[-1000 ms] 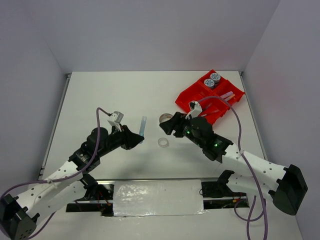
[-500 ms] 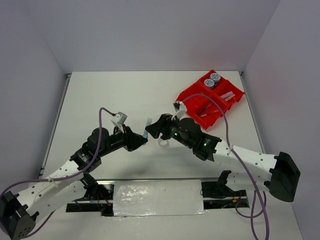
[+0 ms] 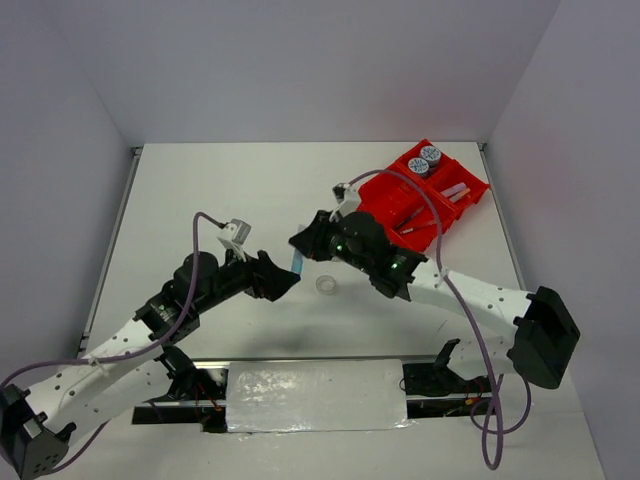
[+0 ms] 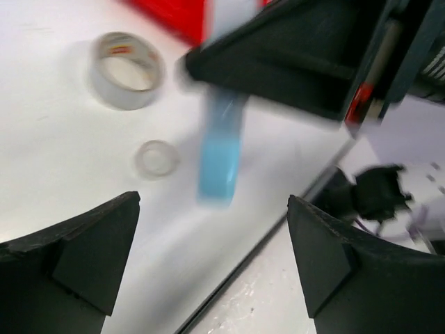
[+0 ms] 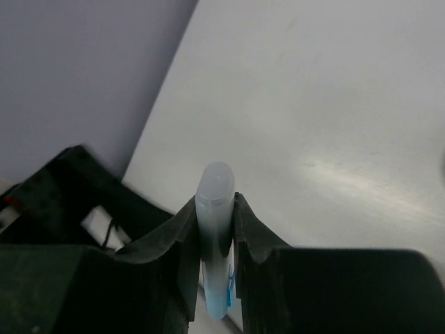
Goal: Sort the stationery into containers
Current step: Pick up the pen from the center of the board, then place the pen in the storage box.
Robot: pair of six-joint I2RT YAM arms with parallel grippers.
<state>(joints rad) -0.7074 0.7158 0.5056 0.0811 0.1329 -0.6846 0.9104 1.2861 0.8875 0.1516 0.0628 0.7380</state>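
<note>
Tubs (image 3: 418,167) (image 3: 431,154) number two, tape rings (image 4: 126,69) (image 4: 157,158) two, blue tube (image 4: 221,149) one.

The white table (image 3: 220,190) bears a red tray (image 3: 385,190), a tape roll (image 4: 122,101) and a small clear ring (image 3: 320,285).

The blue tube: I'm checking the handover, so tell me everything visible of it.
The blue tube is a short stick with a light blue body and a pale, translucent rounded cap, plastic-looking. The right gripper clamps it just below the cap. Its blue free end hangs between the open fingers of the left gripper, which do not touch it.
</note>
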